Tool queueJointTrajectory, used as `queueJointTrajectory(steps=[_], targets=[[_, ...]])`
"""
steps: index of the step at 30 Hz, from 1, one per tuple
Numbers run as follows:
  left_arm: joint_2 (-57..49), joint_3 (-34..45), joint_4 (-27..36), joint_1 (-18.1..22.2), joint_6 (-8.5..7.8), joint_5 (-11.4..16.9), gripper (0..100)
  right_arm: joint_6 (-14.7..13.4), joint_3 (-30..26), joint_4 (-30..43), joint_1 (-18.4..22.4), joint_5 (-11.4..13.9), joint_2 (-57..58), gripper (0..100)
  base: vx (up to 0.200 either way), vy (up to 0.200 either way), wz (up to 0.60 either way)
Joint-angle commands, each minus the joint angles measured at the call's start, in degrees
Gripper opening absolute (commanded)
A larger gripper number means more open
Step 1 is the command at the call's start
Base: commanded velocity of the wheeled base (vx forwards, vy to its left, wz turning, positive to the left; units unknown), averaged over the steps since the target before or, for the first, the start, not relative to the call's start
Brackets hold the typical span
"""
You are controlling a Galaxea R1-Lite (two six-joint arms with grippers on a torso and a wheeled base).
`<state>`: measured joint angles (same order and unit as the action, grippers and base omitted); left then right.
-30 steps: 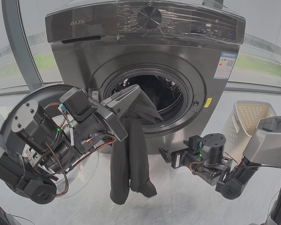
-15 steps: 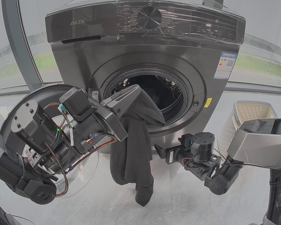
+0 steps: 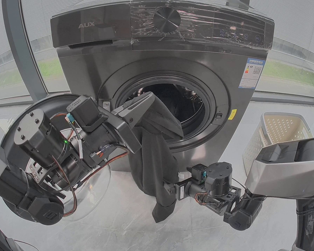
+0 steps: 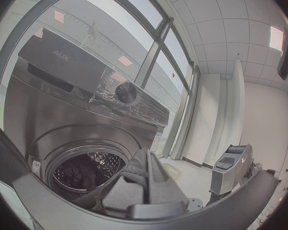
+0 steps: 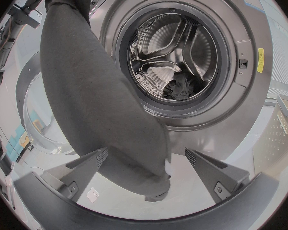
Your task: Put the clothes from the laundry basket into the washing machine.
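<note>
A dark grey garment (image 3: 153, 164) hangs from my left gripper (image 3: 143, 103), which is shut on its top end just in front of the washing machine's (image 3: 164, 56) round opening (image 3: 179, 101). The left wrist view shows the same gripper (image 4: 147, 182) pinching the cloth (image 4: 131, 170). My right gripper (image 3: 169, 189) is low, at the garment's hanging lower part. In the right wrist view that gripper (image 5: 144, 163) stands open, and the cloth (image 5: 92, 96) hangs down between its fingers (image 5: 86, 166). Another dark garment (image 5: 180, 87) lies in the drum.
The machine's door (image 3: 42, 122) is swung open to the left, behind my left arm. A white perforated laundry basket (image 3: 282, 129) stands on the floor to the right of the machine. Pale tiled floor (image 3: 129, 227) lies below the garment.
My right arm has moved left and lower, bringing its gripper up to the garment's lower end. The hanging cloth has swung to the right. The left gripper has stayed at the same height.
</note>
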<state>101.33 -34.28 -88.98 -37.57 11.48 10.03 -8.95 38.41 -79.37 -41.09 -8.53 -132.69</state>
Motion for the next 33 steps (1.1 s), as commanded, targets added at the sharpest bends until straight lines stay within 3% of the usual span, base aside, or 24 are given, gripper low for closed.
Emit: queueJointTrajectory(steps=[1, 6, 16, 33], targets=[[0.5, -0.8, -0.2, 1.0, 0.03, 0.0, 0, 0.0, -1.1, -0.2, -0.2, 0.2, 0.2, 100, 0.000, 0.000, 0.00], [0.4, -2.1, -0.2, 2.0, 0.12, 0.0, 0, 0.1, -1.1, -0.2, 2.0, 0.5, -0.4, 100, 0.000, 0.000, 0.00], [-0.3, -3.1, -0.2, 2.2, 0.03, -0.1, 0, 1.3, -0.7, -1.6, 5.2, 6.2, -2.7, 100, 0.000, 0.000, 0.00], [-0.4, -3.1, -0.2, 2.1, -0.15, 0.0, 0, 3.2, 6.4, -2.1, 7.3, 7.7, -9.6, 100, 0.000, 0.000, 0.00]])
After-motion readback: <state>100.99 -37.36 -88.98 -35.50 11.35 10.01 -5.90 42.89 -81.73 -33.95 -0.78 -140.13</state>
